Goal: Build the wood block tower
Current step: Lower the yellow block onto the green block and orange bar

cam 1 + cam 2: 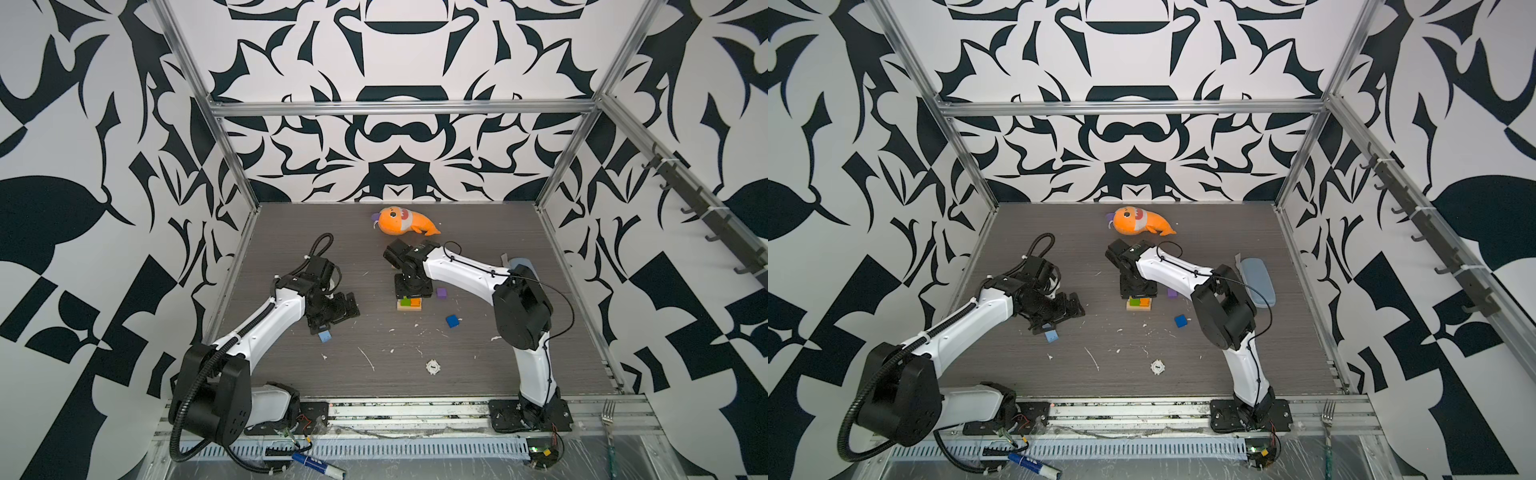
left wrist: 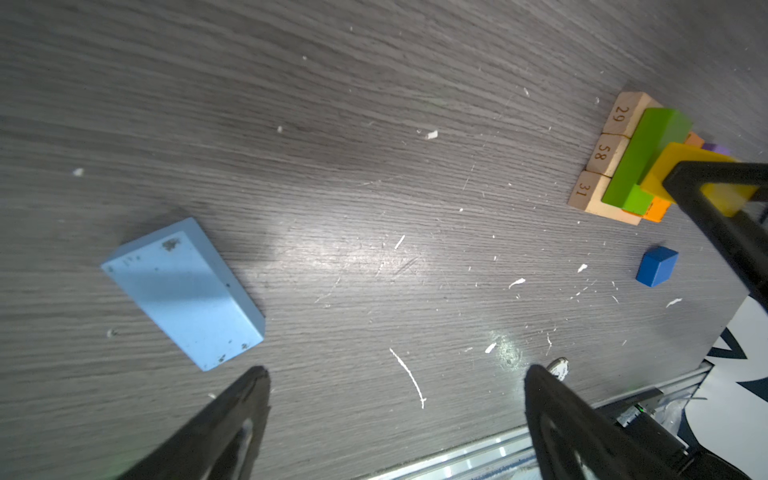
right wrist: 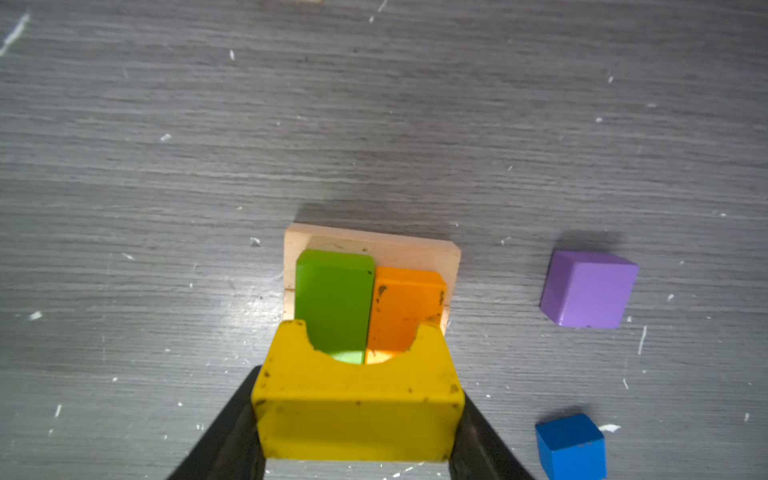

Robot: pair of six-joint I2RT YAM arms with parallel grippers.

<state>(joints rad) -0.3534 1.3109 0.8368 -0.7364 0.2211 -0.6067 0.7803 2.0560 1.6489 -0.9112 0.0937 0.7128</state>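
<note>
Yellow arched wooden block (image 3: 357, 399) grasped by right gripper (image 3: 357, 415), over green brick (image 3: 334, 299) and orange brick (image 3: 405, 303) on tan wooden bars (image 3: 374, 243), bricks' near ends hidden, left gripper (image 2: 397, 372) released, spread wide.

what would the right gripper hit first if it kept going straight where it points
The right gripper points down at the tower, so its yellow brick would meet the green brick and orange brick first. Whether any gap remains between them is hard to judge.

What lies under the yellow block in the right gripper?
A green brick and an orange brick, side by side on tan bars. The yellow block hides one end of each; whether it rests on them cannot be told.
</note>
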